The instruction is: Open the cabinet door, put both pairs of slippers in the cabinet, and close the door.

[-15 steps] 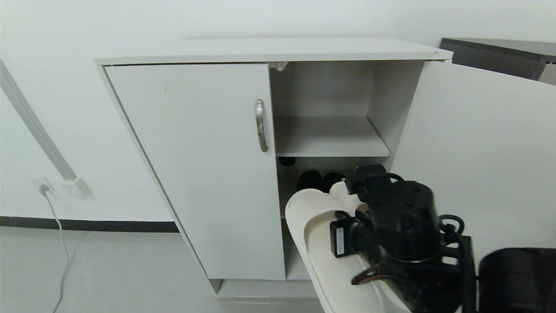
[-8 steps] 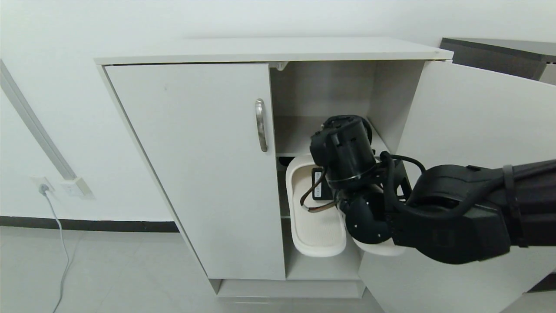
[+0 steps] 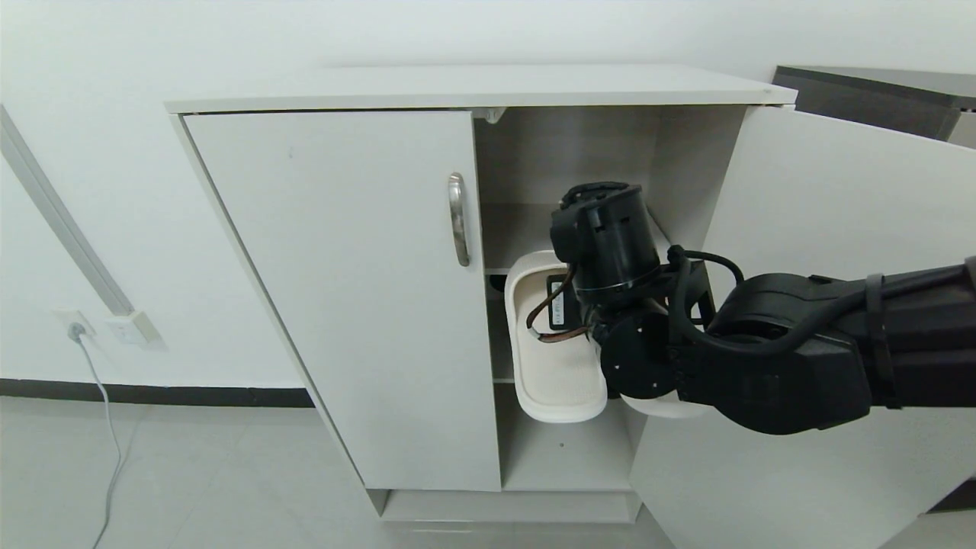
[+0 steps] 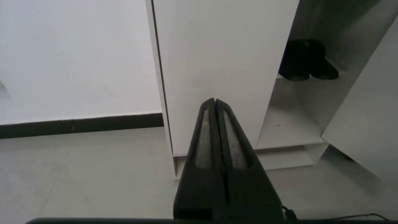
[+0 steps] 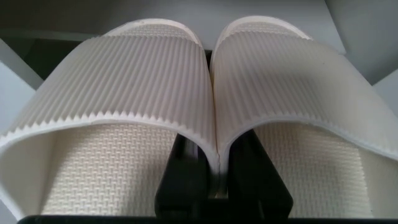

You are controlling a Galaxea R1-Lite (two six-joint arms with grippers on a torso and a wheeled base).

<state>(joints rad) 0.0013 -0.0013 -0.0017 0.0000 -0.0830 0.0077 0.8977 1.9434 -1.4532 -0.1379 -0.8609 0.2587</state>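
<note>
Your right hand has carried the white slippers up from low in front of the cabinet and into its open half, past the open door. In the last half second it lifted them a little more. The hand is clamped on the two inner edges where the pair meets, with the heels hanging below it and the toes ahead of it, about level with the middle shelf. Whether the toes are over that shelf's front edge is hard to tell. The black slippers already sit on the shelf under it, so I judge this the last pair, with setting down, release and closing the door left. Your left hand hangs back from the cabinet, fingers pressed together, holding nothing.
</note>
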